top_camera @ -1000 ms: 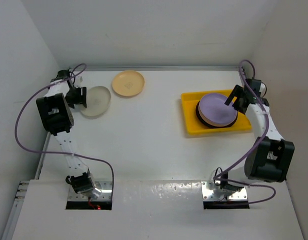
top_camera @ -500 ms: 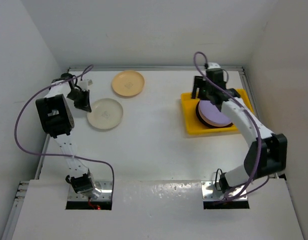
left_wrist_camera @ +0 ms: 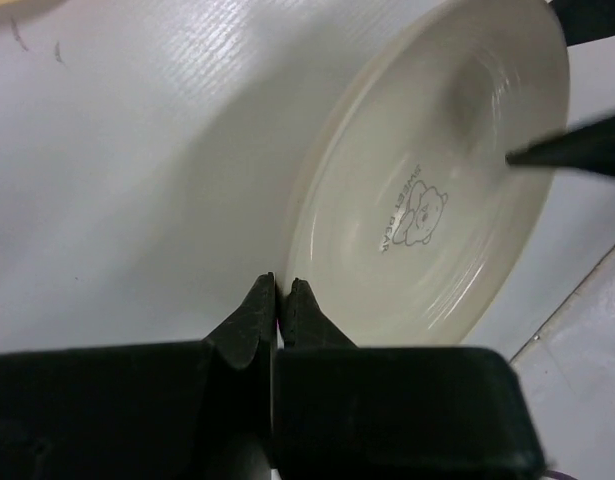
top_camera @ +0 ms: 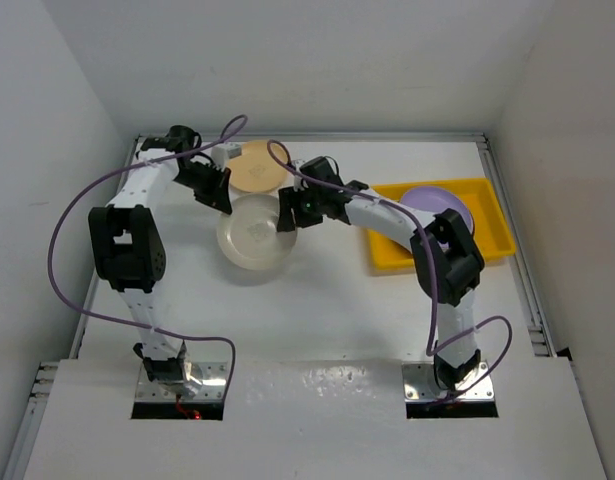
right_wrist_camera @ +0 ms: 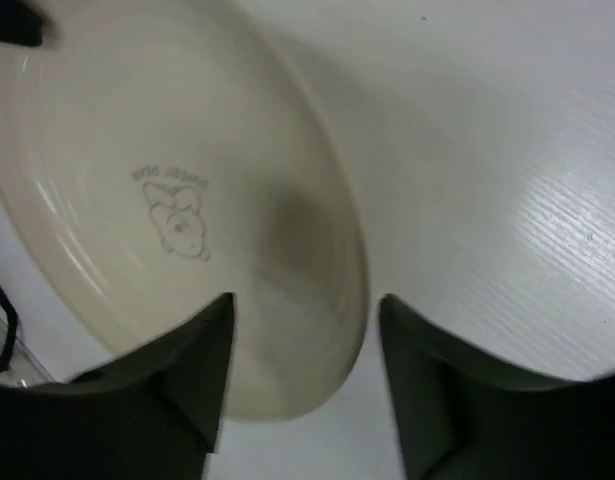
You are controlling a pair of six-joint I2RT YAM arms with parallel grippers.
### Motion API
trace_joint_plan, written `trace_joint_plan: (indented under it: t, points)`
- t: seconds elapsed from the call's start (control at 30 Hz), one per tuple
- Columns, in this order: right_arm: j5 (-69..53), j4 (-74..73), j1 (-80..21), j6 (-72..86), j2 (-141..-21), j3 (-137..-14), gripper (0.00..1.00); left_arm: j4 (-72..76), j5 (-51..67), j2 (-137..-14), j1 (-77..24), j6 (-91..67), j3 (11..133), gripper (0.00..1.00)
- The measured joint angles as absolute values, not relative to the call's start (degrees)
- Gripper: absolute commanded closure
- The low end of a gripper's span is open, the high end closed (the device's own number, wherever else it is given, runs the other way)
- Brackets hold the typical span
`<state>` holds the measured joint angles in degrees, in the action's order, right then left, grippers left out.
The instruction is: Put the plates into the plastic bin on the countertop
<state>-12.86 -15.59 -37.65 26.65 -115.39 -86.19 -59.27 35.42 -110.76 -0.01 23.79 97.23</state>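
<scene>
A cream plate [top_camera: 255, 238] with a small bear print hangs tilted over the white countertop [top_camera: 327, 290], left of centre. My left gripper [top_camera: 224, 200] is shut on its far-left rim; in the left wrist view the jaws [left_wrist_camera: 283, 290] pinch the edge of the plate [left_wrist_camera: 427, 200]. My right gripper [top_camera: 285, 218] stands open at the plate's right rim, and in the right wrist view its fingers [right_wrist_camera: 305, 310] straddle the edge of the plate [right_wrist_camera: 167, 200] with gaps on both sides. A peach plate [top_camera: 255, 165] lies behind. The yellow plastic bin [top_camera: 492, 225] holds a lavender plate [top_camera: 432, 200].
White walls close in the countertop at the back and on both sides. The right arm stretches across from the bin to the middle, its elbow over the bin's front. Purple cables loop off both arms.
The left gripper shut on the cream plate's rim and carried it right, toward the middle. The right arm swung left from the bin to the plate, its jaws narrowing.
</scene>
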Motion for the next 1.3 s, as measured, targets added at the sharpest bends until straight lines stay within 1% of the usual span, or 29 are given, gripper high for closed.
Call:
trace_joint_plan:
  t: [0.03,0.07,0.13,0.27,0.3,0.33,0.37,0.43,0.53,0.73,0.8,0.87,0.97,1.1,1.13,1.2,1.23,1.3]
  points:
    - [-13.02,-15.33,-37.23,26.98,-115.39,-85.82,0.71,-59.55,35.64,-110.78,-0.01,23.81,97.21,1.00]
    - [-13.17,-14.76,-36.64,27.70,-115.39,-85.49,0.82,-59.88,35.90,-110.78,-0.01,23.81,97.23,1.00]
    - [-13.23,-13.06,-35.86,29.28,-115.37,-84.38,1.00,-60.34,36.38,-110.78,-0.08,23.81,97.23,1.00]
    - [-13.67,-10.33,-34.72,31.35,-115.20,-81.97,1.00,-60.47,36.88,-110.78,-0.32,24.84,97.45,1.00]
    - [-13.98,-9.52,-34.54,32.05,-114.93,-81.21,1.00,-60.62,36.86,-110.78,-0.34,25.06,97.54,0.54]
    - [-14.39,-8.51,-34.33,33.01,-114.48,-80.14,1.00,-60.71,36.97,-110.78,-0.34,25.50,97.69,0.25]
    - [-14.41,-8.29,-33.91,33.89,-113.82,-79.11,1.00,-61.43,37.04,-110.80,-0.34,25.47,98.21,0.00]
    - [-14.59,-7.55,-31.81,36.03,-111.63,-75.88,1.00,-63.51,36.49,-111.24,-0.32,25.15,100.25,0.00]
    - [-15.07,-8.27,-24.73,38.92,-105.86,-70.85,1.00,-64.38,34.92,-112.31,0.08,24.95,103.44,0.00]
    - [-12.47,-14.94,-0.49,39.97,-87.11,-66.70,1.00,-61.52,28.53,-112.62,1.15,21.30,103.94,0.00]
    - [-9.39,-17.65,6.63,39.11,-81.08,-65.71,1.00,-59.99,25.71,-113.80,1.21,18.55,105.01,0.00]
    - [-7.81,-19.55,11.25,38.30,-77.01,-63.88,1.00,-58.41,22.92,-117.01,1.21,15.38,108.20,0.00]
    - [-7.51,-22.61,16.47,37.23,-75.09,-60.77,1.00,-55.46,19.07,-123.92,1.21,9.93,114.76,0.00]
    - [-8.36,-26.35,21.06,35.83,-79.90,-59.07,0.99,-50.74,14.52,-133.29,1.23,3.03,123.20,0.00]
    - [-8.58,-27.03,21.39,35.57,-81.45,-59.05,0.88,-49.50,13.61,-134.78,1.21,1.67,124.16,0.00]
    - [-9.23,-28.34,21.52,35.14,-84.47,-59.07,0.56,-47.33,11.97,-136.86,1.21,-0.73,124.95,0.00]
    - [-9.04,-28.77,21.52,35.09,-85.38,-59.07,0.42,-46.26,11.44,-137.43,1.19,-1.61,124.88,0.00]
    - [-8.69,-28.93,21.52,34.11,-86.50,-58.76,0.34,-43.13,10.02,-137.93,0.86,-3.16,123.87,0.00]
